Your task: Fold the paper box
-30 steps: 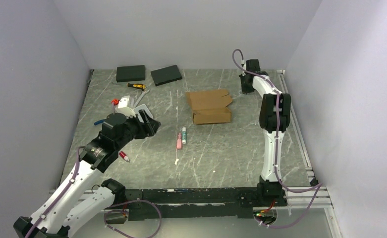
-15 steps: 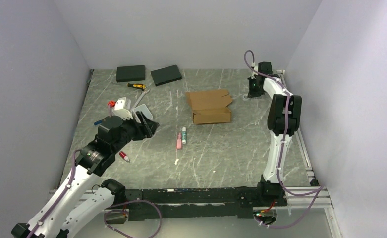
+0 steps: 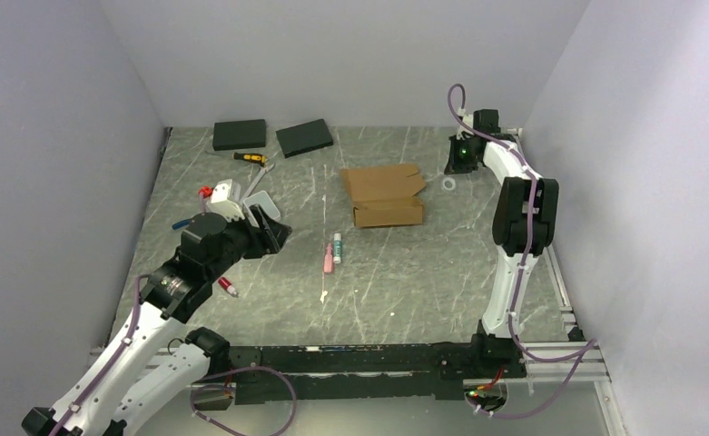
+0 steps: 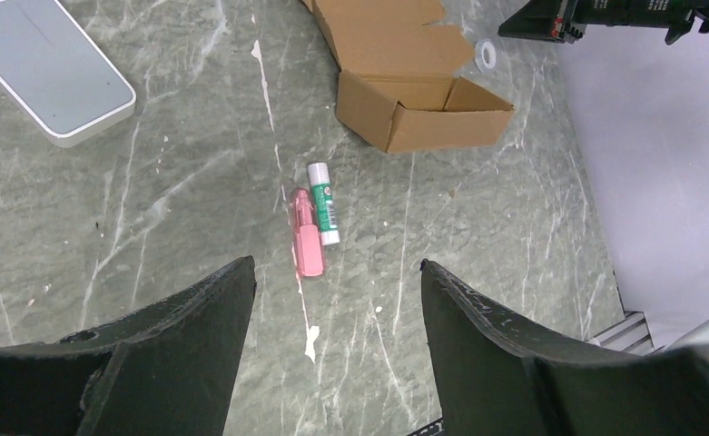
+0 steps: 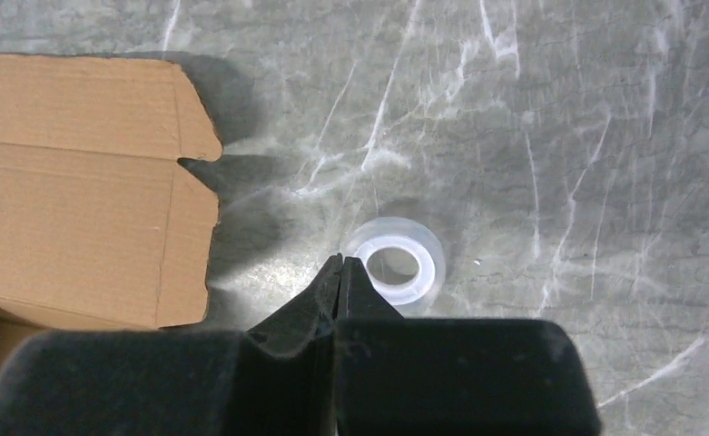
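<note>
The brown cardboard paper box [image 3: 382, 195] lies mid-table, its tray part formed at the near side and its lid flat and open behind. It also shows in the left wrist view [image 4: 414, 100] and at the left of the right wrist view [image 5: 78, 182]. My left gripper [image 3: 273, 232] is open and empty [image 4: 337, 263], hovering left of the box, well apart from it. My right gripper [image 3: 459, 163] is shut and empty [image 5: 341, 259], to the right of the box lid, its tips just beside a clear tape ring [image 5: 396, 263].
Two black slabs [image 3: 239, 134] [image 3: 303, 137] lie at the back left. A glue stick [image 4: 323, 202] and a pink item [image 4: 307, 245] lie ahead of my left gripper. A white flat tray [image 4: 51, 73] and small tools [image 3: 251, 158] sit at the left. Walls close three sides.
My right arm has swung right and back, away from the box, uncovering the tape ring. My left arm has barely moved. The box has not moved.
</note>
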Available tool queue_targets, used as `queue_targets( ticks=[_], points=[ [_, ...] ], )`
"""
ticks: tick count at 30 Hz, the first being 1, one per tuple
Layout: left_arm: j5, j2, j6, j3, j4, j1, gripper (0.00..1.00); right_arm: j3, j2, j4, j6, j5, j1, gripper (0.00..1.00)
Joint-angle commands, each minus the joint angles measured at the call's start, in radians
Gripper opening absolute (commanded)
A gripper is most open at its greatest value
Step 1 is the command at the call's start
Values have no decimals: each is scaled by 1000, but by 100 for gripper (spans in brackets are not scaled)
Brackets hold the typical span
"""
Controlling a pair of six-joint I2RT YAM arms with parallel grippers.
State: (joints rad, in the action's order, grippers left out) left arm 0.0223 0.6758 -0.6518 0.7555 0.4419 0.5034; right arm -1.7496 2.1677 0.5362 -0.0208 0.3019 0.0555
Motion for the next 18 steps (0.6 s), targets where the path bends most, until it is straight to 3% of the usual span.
queue_targets(
  ticks=[1, 8, 18],
  points=[
    [-13, -6, -19, -3, -33, -4, 72, -10, -56, -6, 5, -4, 0, 0],
    [-13, -18, -20, -10, -30, -3, 72, 41, -75, 101, -217, 75, -10, 26],
    [-35, -4, -31, -22, -51, -3, 72, 20, 4, 151, -267, 41, -23, 32]
  ],
)
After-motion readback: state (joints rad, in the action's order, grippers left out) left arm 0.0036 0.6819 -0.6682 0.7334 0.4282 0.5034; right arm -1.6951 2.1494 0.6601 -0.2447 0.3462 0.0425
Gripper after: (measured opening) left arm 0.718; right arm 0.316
